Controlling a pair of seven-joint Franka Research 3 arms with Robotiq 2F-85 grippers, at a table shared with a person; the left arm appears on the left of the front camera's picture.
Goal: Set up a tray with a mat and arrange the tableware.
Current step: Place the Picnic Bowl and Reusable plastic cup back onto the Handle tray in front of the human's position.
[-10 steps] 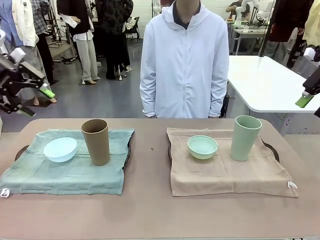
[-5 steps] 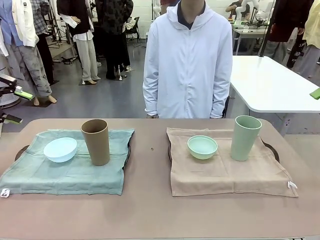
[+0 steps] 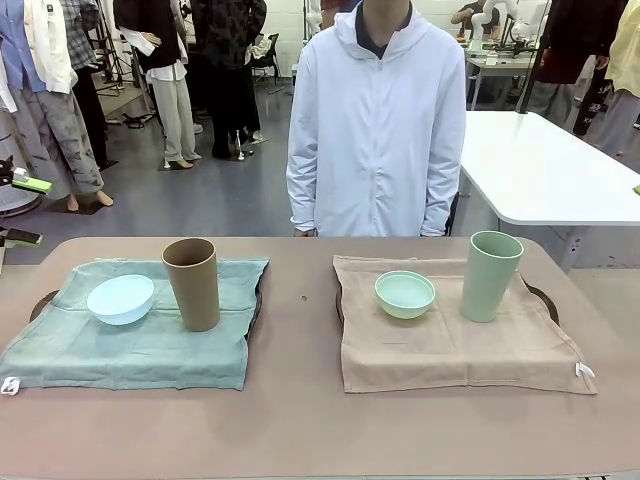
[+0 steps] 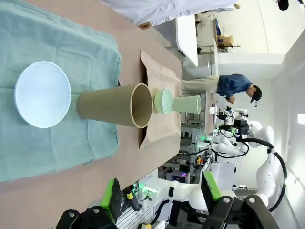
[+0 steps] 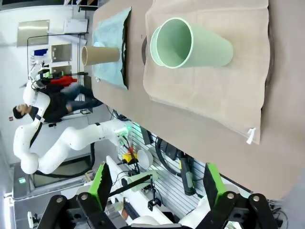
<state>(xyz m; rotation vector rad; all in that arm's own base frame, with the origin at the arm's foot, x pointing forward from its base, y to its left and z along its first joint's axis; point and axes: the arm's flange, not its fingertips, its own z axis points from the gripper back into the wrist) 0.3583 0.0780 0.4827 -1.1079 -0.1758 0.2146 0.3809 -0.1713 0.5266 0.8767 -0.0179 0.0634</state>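
On the left, a teal mat (image 3: 140,345) covers a dark tray (image 3: 42,303) and carries a pale blue bowl (image 3: 121,298) and a brown cup (image 3: 192,283). The beige mat (image 3: 450,350) on the right tray (image 3: 543,297) holds a mint green bowl (image 3: 405,294) and a pale green cup (image 3: 491,275). My left gripper (image 3: 22,210) hangs open at the far left edge, above and clear of the table. In the left wrist view its gripper (image 4: 162,193) is open with the blue bowl (image 4: 42,94) and brown cup (image 4: 114,105) ahead of it. My right gripper (image 5: 157,183) is open and empty, well back from the green cup (image 5: 190,43).
A person in a white jacket (image 3: 375,120) stands at the far side of the table, hands out of sight. Bare brown tabletop (image 3: 300,400) runs between the two trays and along the front. A white table (image 3: 540,170) stands behind on the right.
Both arms have drawn back outward: the left gripper slid to the left edge, and the right gripper has almost left the picture on the right. The tableware has not moved.
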